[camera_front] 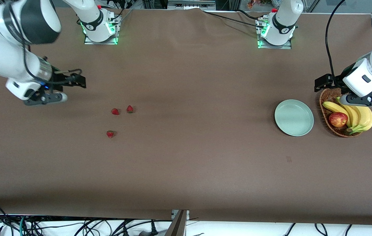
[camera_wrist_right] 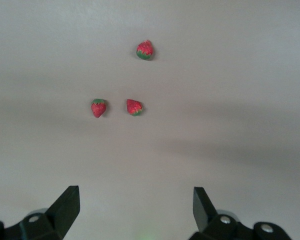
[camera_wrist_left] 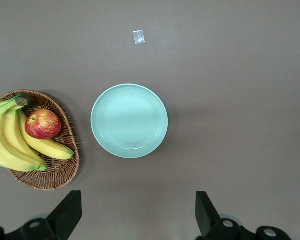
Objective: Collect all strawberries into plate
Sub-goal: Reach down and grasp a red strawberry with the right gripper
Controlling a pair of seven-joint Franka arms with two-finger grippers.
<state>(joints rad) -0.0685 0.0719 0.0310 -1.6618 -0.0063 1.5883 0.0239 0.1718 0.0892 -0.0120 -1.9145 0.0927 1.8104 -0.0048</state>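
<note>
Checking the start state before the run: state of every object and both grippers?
strawberries: three, loose on the table, apart, toward the right arm's end
plate: empty, beside the basket
basket: holds bananas and an apple
right gripper: open, empty, near the strawberries
left gripper: open, empty, over the basket
</note>
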